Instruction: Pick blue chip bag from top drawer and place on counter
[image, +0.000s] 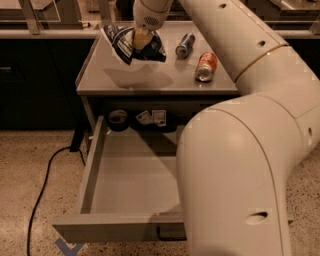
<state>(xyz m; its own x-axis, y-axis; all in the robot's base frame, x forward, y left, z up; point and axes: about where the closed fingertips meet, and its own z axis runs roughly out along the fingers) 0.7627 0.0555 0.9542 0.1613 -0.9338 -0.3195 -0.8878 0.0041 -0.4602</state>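
Pinching the dark-blue and white wrinkled foil chip bag (122, 44) near its top, the two-finger tool (141, 37) at the end of the cream-coloured robot arm (225, 30) sits over the rear left part of the flat grey metal surface (150, 82) of the cabinet. Its fingers are pressed onto the foil, and the bag hangs tilted beneath them, spreading out to both sides. The bag's lower edge hangs clear of the surface. To the right of the bag, apart from it, a blue and silver drink can (185, 45) lies on its side on the same surface. Further right and nearer the front edge lies an orange-red drink can (206, 66), also on its side. Below, the wide shallow grey metal top drawer (92, 165) stands pulled out, with a dark loop handle (169, 235) on its front panel. At the drawer's back, a black roll of tape (118, 119) sits at the left, and small pale packets (152, 117) lie just beside it. The arm's bulky lower segment hides the drawer's right half. A black cable (42, 190) trails across the speckled floor (30, 160) to the left of the cabinet.
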